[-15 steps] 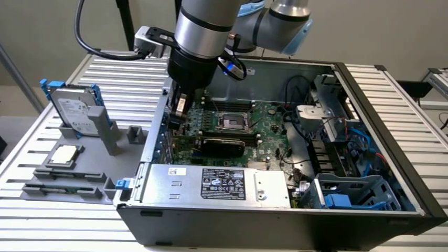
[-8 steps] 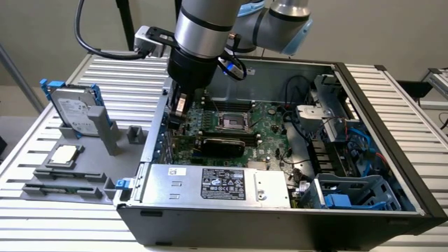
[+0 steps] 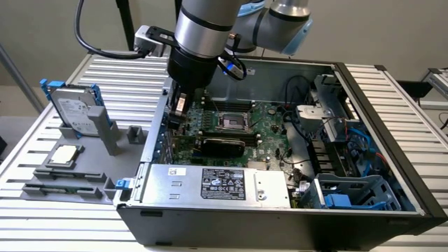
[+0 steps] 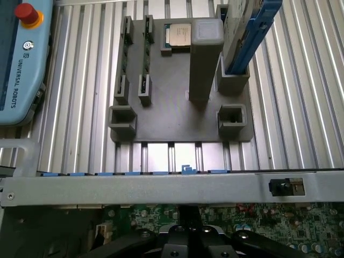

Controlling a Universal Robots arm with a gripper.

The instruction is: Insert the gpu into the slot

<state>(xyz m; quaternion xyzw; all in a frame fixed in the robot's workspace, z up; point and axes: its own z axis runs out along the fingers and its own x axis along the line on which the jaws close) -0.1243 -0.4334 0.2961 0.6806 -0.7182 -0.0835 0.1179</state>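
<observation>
pincer: low inside computer case, over green motherboard
pincer state: closed, empty
gpu: on green motherboard

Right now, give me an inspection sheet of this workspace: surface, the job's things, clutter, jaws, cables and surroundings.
Surface: ribbed aluminium table carrying an open computer case.
Job's things: black graphics card on the green circuit board; blue slot not made out.
Clutter: grey holder tray with a processor chip, a hard drive in a blue frame, and a silver power-supply box.
Jaws: gripper low inside the case; closed, empty.
Cables: black cable looping to the wrist.
Surroundings: robot pendant with red stop button.
</observation>
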